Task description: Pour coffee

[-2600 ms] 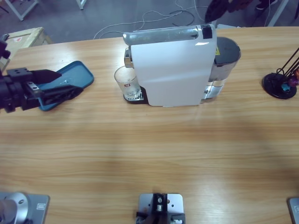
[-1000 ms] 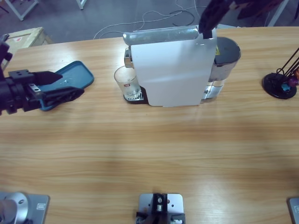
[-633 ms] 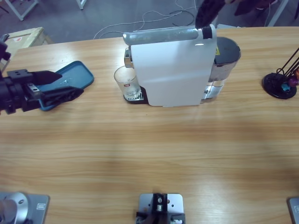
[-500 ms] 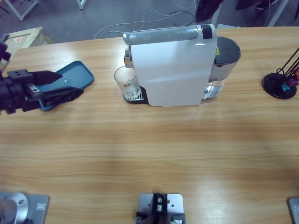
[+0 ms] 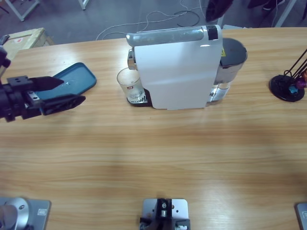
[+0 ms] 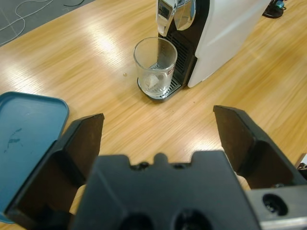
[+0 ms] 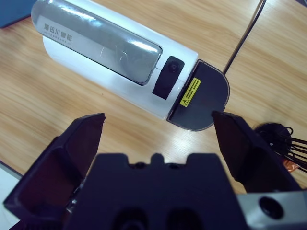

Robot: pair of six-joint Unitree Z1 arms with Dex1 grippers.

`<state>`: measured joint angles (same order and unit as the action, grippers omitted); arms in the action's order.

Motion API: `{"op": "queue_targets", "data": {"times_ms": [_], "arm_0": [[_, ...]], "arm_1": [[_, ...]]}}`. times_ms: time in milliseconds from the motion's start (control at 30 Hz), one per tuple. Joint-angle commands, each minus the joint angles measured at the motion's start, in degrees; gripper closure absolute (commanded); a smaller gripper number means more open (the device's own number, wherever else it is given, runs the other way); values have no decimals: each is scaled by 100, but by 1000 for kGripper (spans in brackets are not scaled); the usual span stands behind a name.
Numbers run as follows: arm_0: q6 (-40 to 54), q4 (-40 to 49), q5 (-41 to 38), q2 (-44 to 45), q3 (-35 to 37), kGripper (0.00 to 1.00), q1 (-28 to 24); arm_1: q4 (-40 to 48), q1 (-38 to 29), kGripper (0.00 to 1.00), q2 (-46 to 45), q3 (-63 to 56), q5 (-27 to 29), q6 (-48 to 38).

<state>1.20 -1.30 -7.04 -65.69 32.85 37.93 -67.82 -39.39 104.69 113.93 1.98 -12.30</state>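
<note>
Coffee machine (image 5: 177, 72): white body, silver top handle, black button near its rear end, grey water tank behind; stands on the wooden table (image 5: 153, 158), well ahead of the left gripper and directly below the right gripper.

Glass cup (image 5: 129, 84): clear, upright, no coffee visible in it; sits on the machine's drip grate under the silver spout (image 6: 177, 12), ahead of the left gripper and apart from it.

Left gripper (image 5: 60, 93): black jaws spread wide, holding nothing; hovers low over the table at its left end, pointed toward the cup.

Blue tray (image 5: 72, 79): flat, rounded corners; lies under and just beyond the left gripper's upper jaw.

Right gripper (image 5: 218, 7): only a dark tip shows at the top edge of the high view; in its wrist view the jaws stand wide apart, holding nothing, looking down on the machine's handle and button (image 7: 168, 76).

Black stand (image 5: 288, 86): round base with thin rods, off to the side of the right gripper, beyond the tank.
</note>
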Motion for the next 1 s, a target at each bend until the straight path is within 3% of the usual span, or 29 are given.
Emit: {"op": "queue_targets", "data": {"times_ms": [33,133,300,667,1000], "arm_0": [[-11,-35,-131,461,-220,13,57],[-56,-69,-24,494,-227,13,57],[56,-62,-184,434,-243,13,57],[46,-60,-672,382,-534,13,57],[176,-81,-405,199,-341,13,57]], "arm_1": [[-153,-60,0,-5,122,122,-62],[-26,-76,0,-611,-363,136,-37],[2253,-280,0,-2425,-3531,103,-6],[4627,-412,0,-3278,-6144,148,353],[4866,-417,0,-3533,-6867,141,643]]}}
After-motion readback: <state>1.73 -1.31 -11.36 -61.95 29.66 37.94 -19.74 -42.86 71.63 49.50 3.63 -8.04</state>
